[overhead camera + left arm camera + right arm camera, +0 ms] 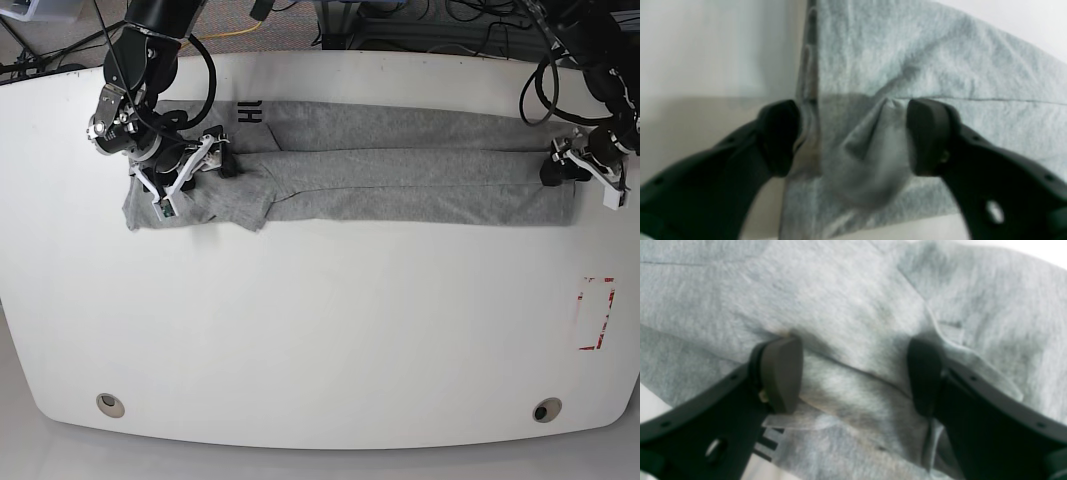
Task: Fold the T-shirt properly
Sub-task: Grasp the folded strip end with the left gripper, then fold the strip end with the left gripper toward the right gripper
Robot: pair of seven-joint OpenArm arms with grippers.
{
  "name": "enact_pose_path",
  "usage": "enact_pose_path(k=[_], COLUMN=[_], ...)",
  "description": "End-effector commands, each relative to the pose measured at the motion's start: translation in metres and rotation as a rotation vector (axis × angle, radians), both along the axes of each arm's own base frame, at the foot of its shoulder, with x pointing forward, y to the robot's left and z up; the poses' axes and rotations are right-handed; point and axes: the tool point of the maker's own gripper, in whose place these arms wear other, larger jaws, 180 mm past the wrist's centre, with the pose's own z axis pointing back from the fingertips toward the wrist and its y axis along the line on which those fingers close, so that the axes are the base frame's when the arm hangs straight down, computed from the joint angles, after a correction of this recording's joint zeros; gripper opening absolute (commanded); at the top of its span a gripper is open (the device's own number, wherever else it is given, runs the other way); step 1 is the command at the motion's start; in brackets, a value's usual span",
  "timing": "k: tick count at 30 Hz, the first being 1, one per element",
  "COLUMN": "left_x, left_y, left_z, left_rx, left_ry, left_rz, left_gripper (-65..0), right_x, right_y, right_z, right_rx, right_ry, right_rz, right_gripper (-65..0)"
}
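Now the T-shirt (pixel 400 180) lies in a long band on the bench (pixel 320 330); my left pincer (pixel 853 136) stands wide around a bunched hem fold, my right pincer (pixel 855 373) wide over the sleeve end, so next I judge both must close and carry one end over the other.

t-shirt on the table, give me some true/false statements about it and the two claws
1. The T-shirt lies folded into a long band across the table. True.
2. The shirt is dark blue. False: it is light grey with black lettering.
3. The left claw is at one end of the shirt with bunched cloth between its fingers. True.
4. The right claw hangs over bare table, far from the shirt. False: it is right over the cloth, jaws wide apart.
5. Both claws are at the same end of the shirt. False: they are at opposite ends.
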Motion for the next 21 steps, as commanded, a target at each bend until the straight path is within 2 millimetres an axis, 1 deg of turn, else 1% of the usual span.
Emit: enact_pose_path(k=[1, 2, 3, 4, 5, 7, 10, 13, 14, 15, 17, 19, 21], left_x=[0.003, 0.004, 0.003, 0.002, 0.001, 0.000, 0.005, 0.014, 0.018, 0.022, 0.023, 0.027, 0.029], left_y=[0.006, 0.007, 0.007, 0.008, 0.005, 0.000, 0.001, 0.001, -0.004, -0.014, -0.028, -0.048, -0.069], left_z=[0.007, 0.008, 0.006, 0.005, 0.001, -0.002, 0.008, 0.036, 0.043, 0.050, 0.060, 0.079, 0.086], left_rx=[0.022, 0.023, 0.029, 0.037, 0.036, 0.039, 0.082, 0.158, 0.176, 0.196, 0.238, 0.295, 0.311], left_ry=[-0.012, -0.012, -0.004, 0.001, 0.011, 0.020, -0.003, -0.069, -0.091, -0.110, -0.133, -0.180, -0.207], left_rz=[-0.004, -0.004, -0.004, -0.003, -0.004, -0.008, -0.018, -0.044, -0.061, -0.093, -0.150, -0.224, -0.282], left_gripper=[-33.3, -38.8, -46.3, -51.9, -57.8, -62.8, -63.3, -63.5, -63.5, -63.5, -63.5, -63.5, -63.5], right_x=[0.009, 0.009, 0.009, 0.009, 0.009, 0.009, 0.009, 0.009, 0.009, 0.009, 0.009, 0.009, 0.009], right_y=[-0.002, -0.002, -0.002, -0.002, -0.002, -0.001, -0.001, 0.000, 0.000, 0.000, 0.000, 0.000, 0.000], right_z=[0.011, 0.011, 0.011, 0.011, 0.011, 0.011, 0.010, 0.010, 0.010, 0.010, 0.010, 0.010, 0.010], right_rx=[0.002, 0.002, 0.002, 0.002, 0.002, 0.004, 0.005, 0.007, 0.007, 0.007, 0.007, 0.006, 0.006], right_ry=[-0.044, -0.044, -0.044, -0.044, -0.044, -0.044, -0.044, -0.044, -0.044, -0.044, -0.044, -0.044, -0.044], right_rz=[-0.004, -0.004, -0.004, -0.004, -0.004, -0.004, -0.004, -0.004, -0.004, -0.004, -0.004, -0.004, -0.004], right_gripper=[-17.8, -17.8, -17.8, -17.8, -17.8, -17.8, -17.8, -17.8, -17.8, -17.8, -17.8, -17.8, -17.8])
